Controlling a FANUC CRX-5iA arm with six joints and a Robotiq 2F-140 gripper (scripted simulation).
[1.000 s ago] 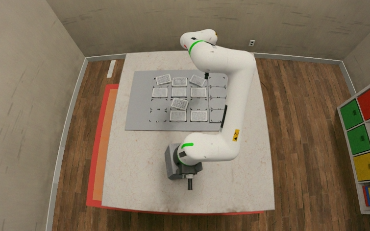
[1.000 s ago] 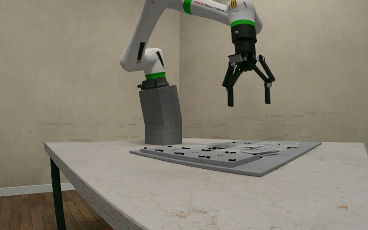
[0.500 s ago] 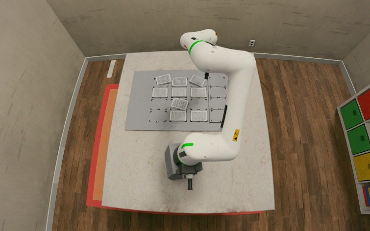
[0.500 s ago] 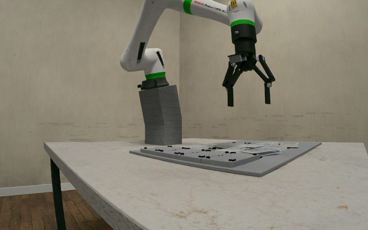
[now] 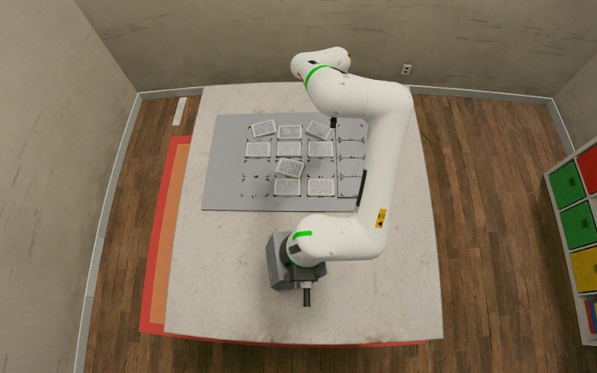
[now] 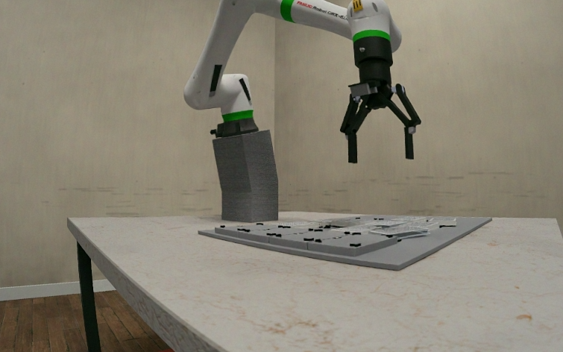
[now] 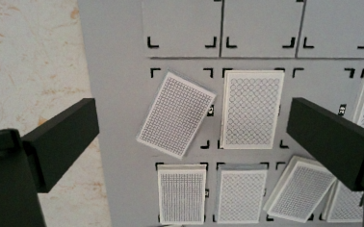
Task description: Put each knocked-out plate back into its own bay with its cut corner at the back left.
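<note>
Above the back of the grey deck (image 5: 231, 162) (image 6: 432, 250) (image 7: 120, 144) on the desk (image 5: 226, 301) (image 6: 340, 297) (image 7: 29, 63), the hand (image 5: 333, 122) (image 6: 380, 159) (image 7: 194, 115) is held wide apart, nothing gripped. Three plates seen askew: bay 43's plate (image 5: 319, 129) (image 6: 412, 234) (image 7: 176, 114), turned across its corner pieces; bay 41's plate (image 5: 263, 129), back left; bay 22's plate (image 5: 289, 167) (image 7: 300, 189), second row.
</note>
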